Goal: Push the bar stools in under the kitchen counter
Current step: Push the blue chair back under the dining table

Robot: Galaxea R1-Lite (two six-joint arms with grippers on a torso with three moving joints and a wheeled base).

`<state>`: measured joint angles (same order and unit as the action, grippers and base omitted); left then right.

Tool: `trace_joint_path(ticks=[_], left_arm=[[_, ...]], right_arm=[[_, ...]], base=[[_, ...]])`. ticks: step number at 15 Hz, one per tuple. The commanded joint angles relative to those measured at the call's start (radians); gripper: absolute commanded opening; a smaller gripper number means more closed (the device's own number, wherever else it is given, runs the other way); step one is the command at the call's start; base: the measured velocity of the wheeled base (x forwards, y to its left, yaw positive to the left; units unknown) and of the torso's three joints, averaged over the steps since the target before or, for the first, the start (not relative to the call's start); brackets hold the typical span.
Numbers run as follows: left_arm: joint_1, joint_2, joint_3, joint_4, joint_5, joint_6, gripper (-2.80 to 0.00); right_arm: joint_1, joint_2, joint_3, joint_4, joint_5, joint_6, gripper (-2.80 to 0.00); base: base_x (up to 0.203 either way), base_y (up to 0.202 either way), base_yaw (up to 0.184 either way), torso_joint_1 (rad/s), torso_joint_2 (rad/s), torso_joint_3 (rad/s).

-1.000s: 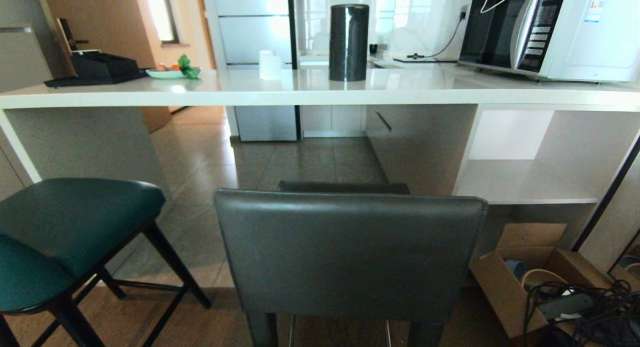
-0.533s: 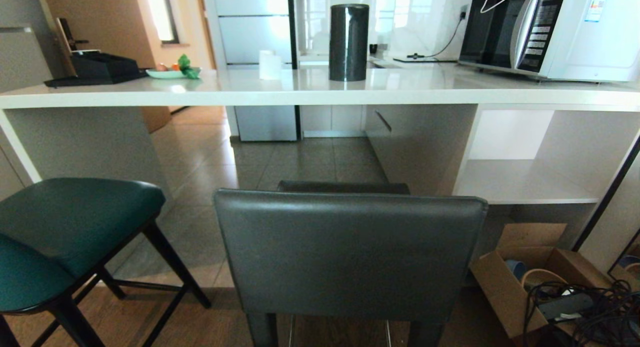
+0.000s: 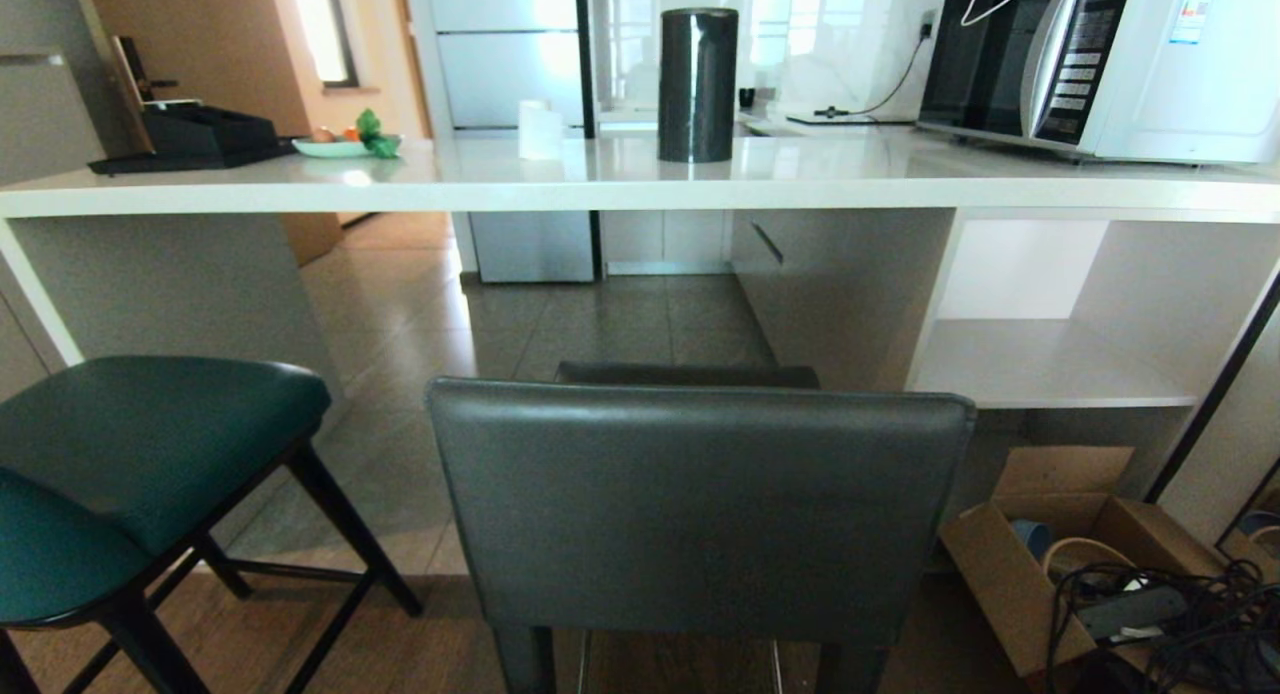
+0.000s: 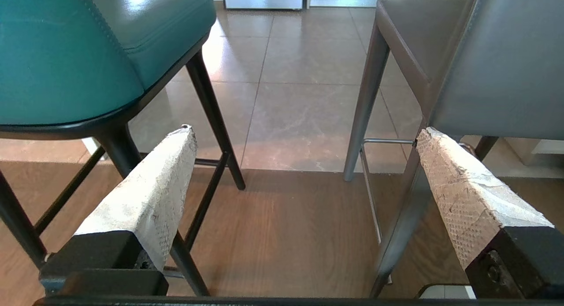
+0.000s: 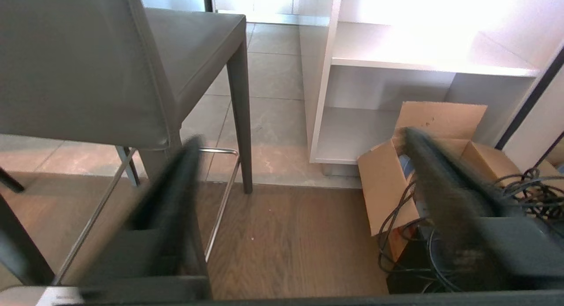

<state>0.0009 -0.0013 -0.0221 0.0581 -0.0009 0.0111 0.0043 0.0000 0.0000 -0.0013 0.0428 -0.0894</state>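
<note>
Open floor between teal stool and grey stool.

Two bar stools stand before the counter: one stool at centre with its backrest nearest the camera, the other stool to its left. On the counter sit a cylinder mid-top and a microwave right. A cardboard box lies on the floor below the shelf.

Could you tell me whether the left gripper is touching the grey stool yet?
Apart. The left wrist view shows the left gripper open and empty, with floor visible between its jaws and the grey stool beyond them.
</note>
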Motion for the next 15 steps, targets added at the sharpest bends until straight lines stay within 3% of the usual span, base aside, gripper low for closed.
trace_joint_path(ticks=[1, 12, 15], left_arm=[[0.001, 0.001, 0.001, 0.004, 0.000, 0.003, 0.00], [-0.001, 0.001, 0.001, 0.002, 0.001, 0.000, 0.00], [0.001, 0.001, 0.001, 0.002, 0.001, 0.000, 0.00]], right_arm=[[0.000, 0.001, 0.003, 0.003, 0.000, -0.001, -2.80], [0.000, 0.002, 0.003, 0.003, -0.006, 0.003, -2.80], [0.000, 0.002, 0.003, 0.001, -0.022, 0.049, -2.80]], base=[[0.000, 0.000, 0.000, 0.000, 0.00, 0.000], [0.000, 0.000, 0.000, 0.000, 0.00, 0.000], [0.000, 0.000, 0.000, 0.000, 0.00, 0.000]])
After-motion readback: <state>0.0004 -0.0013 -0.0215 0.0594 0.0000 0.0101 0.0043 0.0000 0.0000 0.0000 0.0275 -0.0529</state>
